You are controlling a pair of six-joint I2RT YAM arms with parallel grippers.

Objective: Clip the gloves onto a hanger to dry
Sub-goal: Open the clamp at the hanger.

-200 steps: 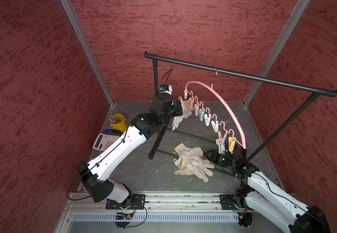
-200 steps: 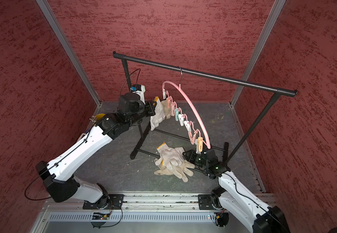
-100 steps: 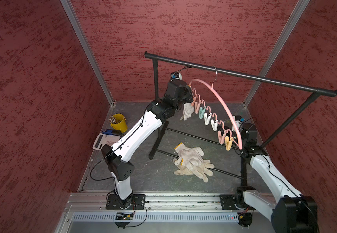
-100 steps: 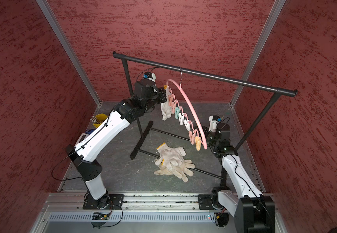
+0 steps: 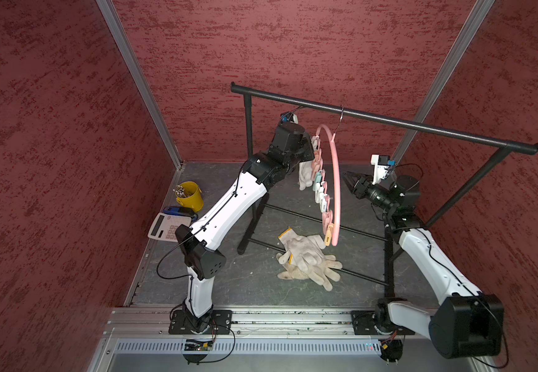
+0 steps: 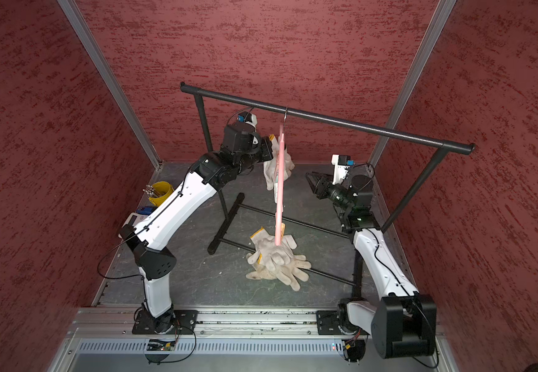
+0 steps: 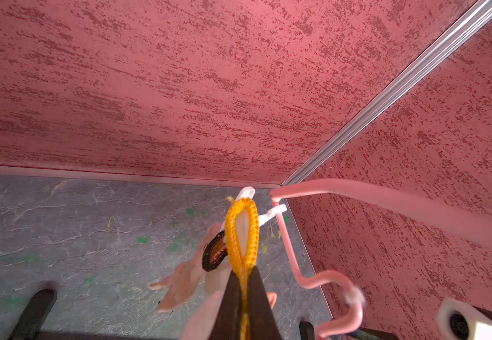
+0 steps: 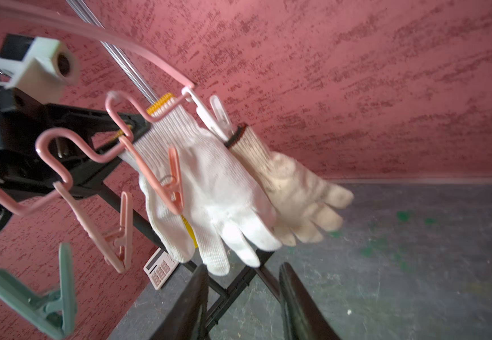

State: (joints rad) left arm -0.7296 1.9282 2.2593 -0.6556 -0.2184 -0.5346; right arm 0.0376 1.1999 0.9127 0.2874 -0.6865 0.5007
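The pink hanger [image 5: 335,180] [image 6: 279,193] hangs by its hook from the rack, with a row of pastel clothespins [image 5: 320,190] under it. My left gripper [image 7: 243,275] [image 5: 307,151] is shut on the yellow cuff [image 7: 242,232] of a white glove [image 8: 209,182], held up at the hanger's far end. Beside it a dirty glove [image 8: 291,188] with a dark cuff hangs from a white clothespin [image 8: 212,117]. More gloves [image 5: 306,257] [image 6: 277,261] lie piled on the floor. My right gripper [image 8: 243,269] [image 5: 348,178] is open and empty, apart from the hanger on its left side.
The black rack [image 5: 390,120] spans the back, and its floor bars [image 5: 293,214] run under the hanger and beside the pile. A yellow cup [image 5: 190,195] and a calculator [image 5: 164,225] sit at the left wall. Red walls close in on three sides.
My left arm has risen with the white glove to the hanger's far end. My right gripper has lifted from beside the floor pile, drawn back from the hanger and opened wider. The hanger has swung.
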